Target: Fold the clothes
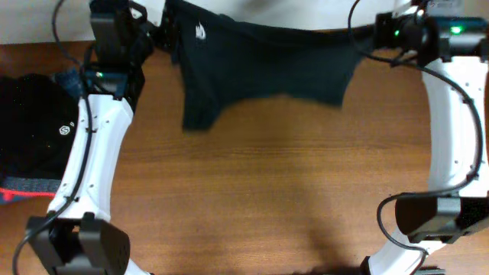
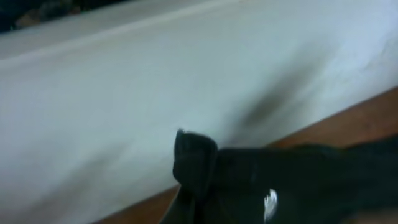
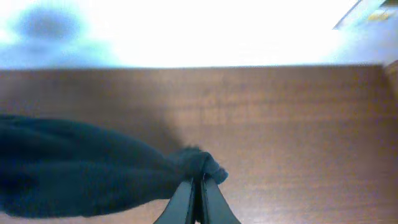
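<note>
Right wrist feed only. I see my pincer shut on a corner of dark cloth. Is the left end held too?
Observer: Yes. Overhead, the left pincer grips the garment opposite your right pincer, with the fabric spread between them.
Operator: Any markings on it?
Observer: A small white logo near the left-held end.
Operator: Anything else on the table?
Observer: A dark clothes pile lies at the left edge of the table, beside the left arm.
</note>
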You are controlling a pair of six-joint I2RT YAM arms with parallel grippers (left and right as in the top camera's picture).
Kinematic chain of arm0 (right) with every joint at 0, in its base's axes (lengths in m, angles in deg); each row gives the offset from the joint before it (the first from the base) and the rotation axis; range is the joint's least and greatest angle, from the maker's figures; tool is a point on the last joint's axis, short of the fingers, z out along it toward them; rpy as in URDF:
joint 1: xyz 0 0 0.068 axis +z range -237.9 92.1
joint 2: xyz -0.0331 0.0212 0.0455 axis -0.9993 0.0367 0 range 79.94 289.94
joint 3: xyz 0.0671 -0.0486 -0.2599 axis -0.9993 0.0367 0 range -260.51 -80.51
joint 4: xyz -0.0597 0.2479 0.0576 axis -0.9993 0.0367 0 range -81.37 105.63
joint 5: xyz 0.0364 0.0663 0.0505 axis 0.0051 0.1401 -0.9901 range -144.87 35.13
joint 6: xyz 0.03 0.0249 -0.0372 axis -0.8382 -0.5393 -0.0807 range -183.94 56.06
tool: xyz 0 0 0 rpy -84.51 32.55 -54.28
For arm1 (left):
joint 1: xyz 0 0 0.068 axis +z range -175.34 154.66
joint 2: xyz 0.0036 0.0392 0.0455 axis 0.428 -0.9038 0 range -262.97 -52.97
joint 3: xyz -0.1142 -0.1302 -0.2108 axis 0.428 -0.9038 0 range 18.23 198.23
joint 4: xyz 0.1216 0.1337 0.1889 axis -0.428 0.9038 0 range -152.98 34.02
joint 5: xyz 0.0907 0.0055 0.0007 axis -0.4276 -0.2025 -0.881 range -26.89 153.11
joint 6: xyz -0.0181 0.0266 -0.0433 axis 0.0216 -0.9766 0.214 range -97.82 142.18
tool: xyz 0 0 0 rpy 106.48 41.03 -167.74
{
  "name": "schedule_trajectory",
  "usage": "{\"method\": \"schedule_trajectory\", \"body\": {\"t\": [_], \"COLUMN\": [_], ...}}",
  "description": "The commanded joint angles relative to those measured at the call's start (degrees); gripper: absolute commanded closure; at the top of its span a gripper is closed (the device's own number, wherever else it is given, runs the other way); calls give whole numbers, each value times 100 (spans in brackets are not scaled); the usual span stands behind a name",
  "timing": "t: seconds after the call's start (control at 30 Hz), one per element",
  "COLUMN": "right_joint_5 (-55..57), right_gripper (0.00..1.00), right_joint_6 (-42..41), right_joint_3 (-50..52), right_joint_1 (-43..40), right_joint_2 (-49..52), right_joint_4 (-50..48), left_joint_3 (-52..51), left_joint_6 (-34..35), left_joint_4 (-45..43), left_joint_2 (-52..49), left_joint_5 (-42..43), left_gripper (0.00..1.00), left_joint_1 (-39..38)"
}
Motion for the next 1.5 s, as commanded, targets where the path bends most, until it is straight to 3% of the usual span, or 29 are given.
{"method": "schedule_trajectory", "body": {"t": [0.0, 0.33, 0.53, 0.93, 1.2, 1.47], "right_joint_5": [-7, 345, 361, 372, 376, 378], "right_gripper": [96, 96, 96, 96, 96, 95], "right_joint_6": [-90, -24, -24, -190, -332, -330], "right_joint_3": [-476, -81, 822, 2988, 3320, 3320], "right_joint_1": [-48, -48, -48, -48, -48, -48], "right_joint_2": [-271, -66, -11, -11, -11, -11], "right_joint_4": [326, 2317, 2868, 2981, 2909, 2044], "left_joint_3": [487, 481, 387, -439, -874, -1228], "left_joint_6": [162, 162, 160, 160, 160, 160], "left_joint_4": [713, 4260, 5252, 5801, 5698, 4911], "left_joint_2": [243, 103, -61, -221, -238, -297], "left_joint_5": [52, 181, 179, 177, 157, 155], "left_gripper": [100, 100, 100, 100, 100, 100], "left_joint_1": [0, -24, -74, -101, -101, -101]}}
